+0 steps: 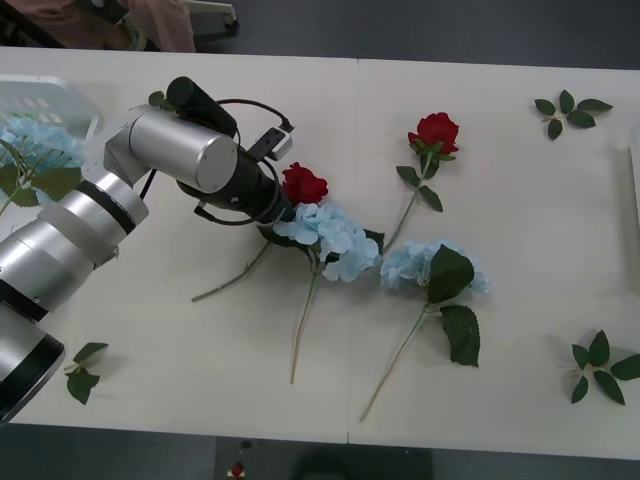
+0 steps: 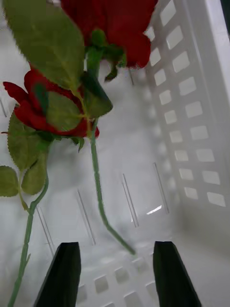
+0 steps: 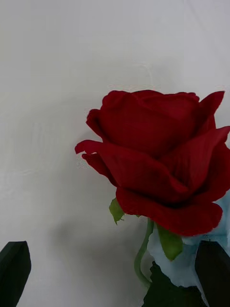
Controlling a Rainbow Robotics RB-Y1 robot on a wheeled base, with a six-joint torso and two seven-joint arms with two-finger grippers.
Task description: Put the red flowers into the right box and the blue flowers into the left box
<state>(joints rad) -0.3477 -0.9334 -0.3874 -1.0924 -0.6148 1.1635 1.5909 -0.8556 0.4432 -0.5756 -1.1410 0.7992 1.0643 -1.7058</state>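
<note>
My left arm (image 1: 200,160) reaches across the table to a red flower (image 1: 305,185) that lies against a blue flower (image 1: 330,238). The left gripper (image 3: 115,276) is open just short of that red flower (image 3: 158,158), its black fingertips on either side and a bit of blue flower (image 3: 184,266) below the bloom. Another red flower (image 1: 433,132) and another blue flower (image 1: 432,266) lie further right. The left box (image 1: 62,92) holds a blue flower (image 1: 38,140). The right box (image 1: 635,185) shows as a pale rim. My right gripper (image 2: 115,273) is open inside the right box (image 2: 196,110), over two red flowers (image 2: 45,112).
Loose green leaf sprigs lie at the back right (image 1: 570,110), front right (image 1: 600,368), front left (image 1: 80,372) and behind my left arm (image 1: 158,99). A seam in the tabletop (image 1: 356,150) runs front to back near the middle.
</note>
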